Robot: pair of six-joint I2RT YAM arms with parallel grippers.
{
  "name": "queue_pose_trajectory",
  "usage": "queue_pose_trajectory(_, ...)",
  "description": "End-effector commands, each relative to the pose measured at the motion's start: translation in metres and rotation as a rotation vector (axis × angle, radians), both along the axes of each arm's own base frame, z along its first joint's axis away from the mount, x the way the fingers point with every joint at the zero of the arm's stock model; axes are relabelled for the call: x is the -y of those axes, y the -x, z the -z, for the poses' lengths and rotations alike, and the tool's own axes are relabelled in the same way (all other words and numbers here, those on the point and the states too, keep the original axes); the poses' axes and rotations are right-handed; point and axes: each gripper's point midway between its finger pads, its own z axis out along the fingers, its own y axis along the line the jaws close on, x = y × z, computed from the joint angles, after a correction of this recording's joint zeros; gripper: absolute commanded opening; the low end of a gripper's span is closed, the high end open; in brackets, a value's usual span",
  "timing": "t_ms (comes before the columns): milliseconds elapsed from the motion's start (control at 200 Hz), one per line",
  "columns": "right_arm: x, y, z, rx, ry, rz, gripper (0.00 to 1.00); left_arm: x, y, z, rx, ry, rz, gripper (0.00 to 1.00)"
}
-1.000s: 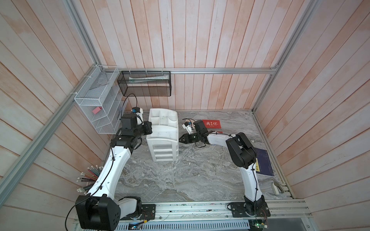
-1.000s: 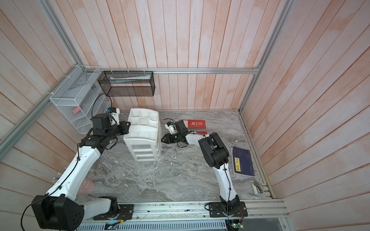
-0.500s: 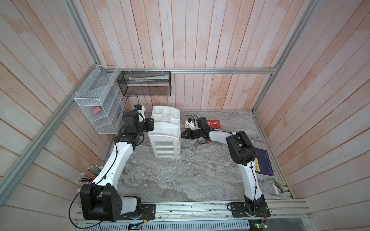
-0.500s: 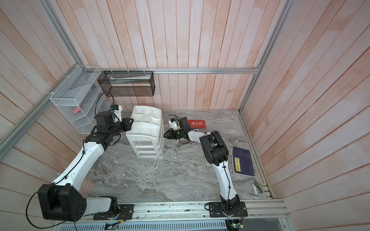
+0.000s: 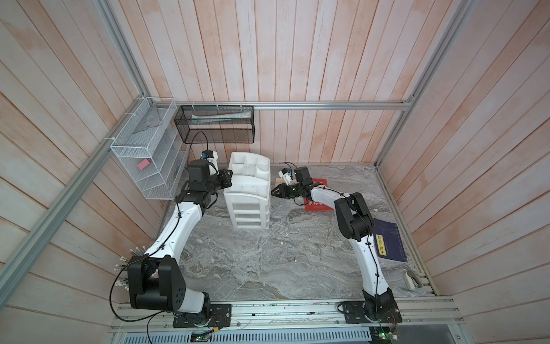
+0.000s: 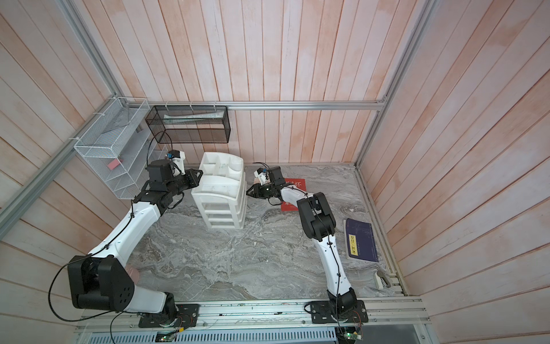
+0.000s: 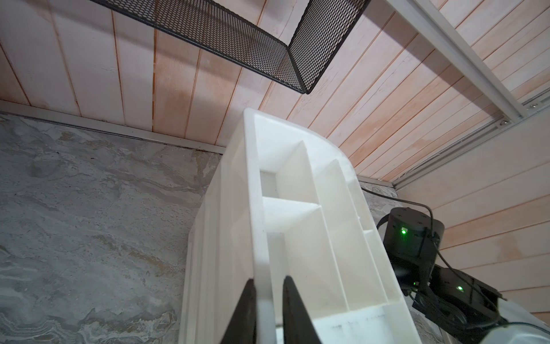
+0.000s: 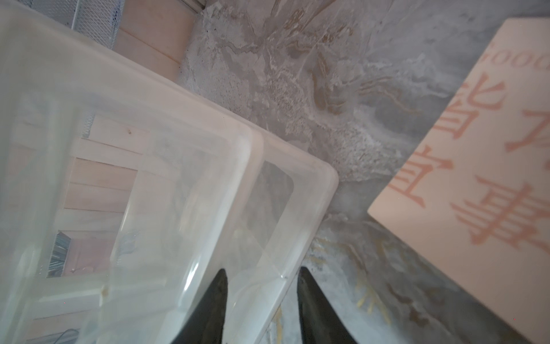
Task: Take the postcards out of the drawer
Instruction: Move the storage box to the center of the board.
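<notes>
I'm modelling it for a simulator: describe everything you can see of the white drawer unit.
The drawer unit is a white plastic tower standing on the marble tabletop near the back wall. Dividers split its open top into compartments; three stacked drawer levels show on its front. The left gripper pinches its top rim wall. The right gripper sits at its opposite side, straddling a translucent plastic edge; contact is unclear.

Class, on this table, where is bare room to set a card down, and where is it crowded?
Widest patch: before the drawer unit, between left arm and right arm, to the front rail. Smaller: back right corner, beyond the red cards. Crowded: right of the unit, where right claw, beige card and red cards bunch; booklet lines the right wall.
</notes>
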Motion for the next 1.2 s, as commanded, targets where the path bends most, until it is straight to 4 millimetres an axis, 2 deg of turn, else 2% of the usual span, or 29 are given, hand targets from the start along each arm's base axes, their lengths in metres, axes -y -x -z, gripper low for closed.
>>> queue_pose_trajectory(0,-0.015,-0.005,-0.017,0.045,-0.048,-0.061,0.40,0.024,0.005,0.034,-0.109,0.020,0.095,0.18)
queue_pose_trajectory(240,-0.014,-0.021,-0.018,0.047,-0.056,-0.057,0.40,0.028,-0.001,0.034,-0.106,0.051,0.097,0.18)
queue_pose_trajectory(750,-0.016,-0.033,-0.028,0.056,-0.077,-0.066,0.41,0.041,0.002,0.034,-0.114,0.084,0.110,0.19)
queue_pose_trajectory(1070,-0.012,-0.035,-0.031,0.063,-0.074,-0.062,0.41,0.032,0.001,0.032,-0.116,0.047,0.067,0.24)
queue_pose_trajectory(1195,-0.009,-0.036,-0.033,0.071,-0.071,-0.055,0.41,0.018,-0.001,0.030,-0.115,0.028,0.028,0.28)
